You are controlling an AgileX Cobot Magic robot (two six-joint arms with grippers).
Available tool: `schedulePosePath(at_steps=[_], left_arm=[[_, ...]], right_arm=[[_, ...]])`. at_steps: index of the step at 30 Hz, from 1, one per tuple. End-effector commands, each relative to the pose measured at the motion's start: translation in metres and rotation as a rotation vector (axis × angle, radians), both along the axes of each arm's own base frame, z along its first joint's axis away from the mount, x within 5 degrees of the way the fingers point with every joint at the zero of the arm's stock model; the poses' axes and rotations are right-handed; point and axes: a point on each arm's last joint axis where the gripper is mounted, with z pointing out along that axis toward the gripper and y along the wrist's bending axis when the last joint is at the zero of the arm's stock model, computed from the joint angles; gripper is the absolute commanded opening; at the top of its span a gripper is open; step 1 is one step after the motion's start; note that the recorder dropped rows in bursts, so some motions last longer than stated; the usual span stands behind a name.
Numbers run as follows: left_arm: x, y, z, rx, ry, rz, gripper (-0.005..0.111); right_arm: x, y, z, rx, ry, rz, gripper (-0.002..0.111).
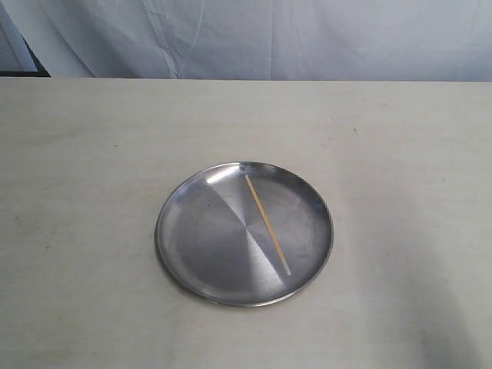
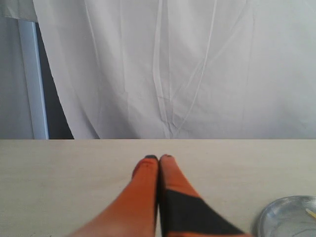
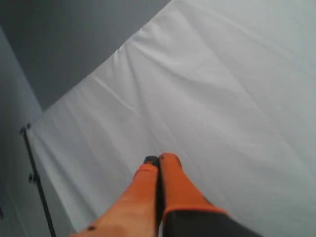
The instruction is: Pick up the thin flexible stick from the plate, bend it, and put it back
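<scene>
The plate (image 1: 206, 240) sits mid-bench, about halfway between the side edges and well away from the back edge under the white cloth (image 1: 307, 38). The stick (image 1: 267, 224) lies flat on it, slanting from the back part of the plate toward the front right rim.

The left gripper (image 2: 158, 158) hangs low over the bench (image 2: 59, 173) with its jaws pressed together and empty. The right gripper (image 3: 159, 158) is likewise closed on nothing and is aimed up at the cloth.

The stick looks very light, springy and probably brittle, and it may skid on the polished metal. It seems best to pinch each end lightly and flex it gently.
</scene>
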Motion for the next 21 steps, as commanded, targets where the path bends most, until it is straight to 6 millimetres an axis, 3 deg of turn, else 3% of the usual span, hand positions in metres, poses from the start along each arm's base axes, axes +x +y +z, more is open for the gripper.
schedulePosePath(at_steps=[1,4,6,8,11,14,17,21], left_arm=[[0.0,0.0,-0.001,0.007,-0.004,0.0,0.0],[0.0,0.0,-0.001,0.007,-0.004,0.0,0.0],[0.0,0.0,-0.001,0.007,-0.004,0.0,0.0],[0.0,0.0,-0.001,0.007,-0.004,0.0,0.0],[0.0,0.0,-0.001,0.007,-0.004,0.0,0.0],[0.0,0.0,0.0,0.019,-0.006,0.001,0.0],[0.0,0.0,0.0,0.019,-0.006,0.001,0.0],[0.0,0.0,0.0,0.019,-0.006,0.001,0.0]], right_arm=[[0.043,0.014,0.024,-0.29,0.259,0.077,0.0],[0.082,0.011,0.022,-0.262,0.525,0.072,0.0],[0.103,0.019,0.016,-0.42,0.601,0.119,0.0],[0.127,0.035,0.0,-0.497,0.706,0.282,0.0],[0.154,0.059,-0.024,-0.449,0.851,0.528,0.0],[0.174,0.078,-0.051,-0.506,0.932,0.597,0.0],[0.189,0.082,-0.07,-0.629,0.969,0.429,0.0],[0.207,0.06,-0.079,-0.814,1.006,-0.083,0.0]])
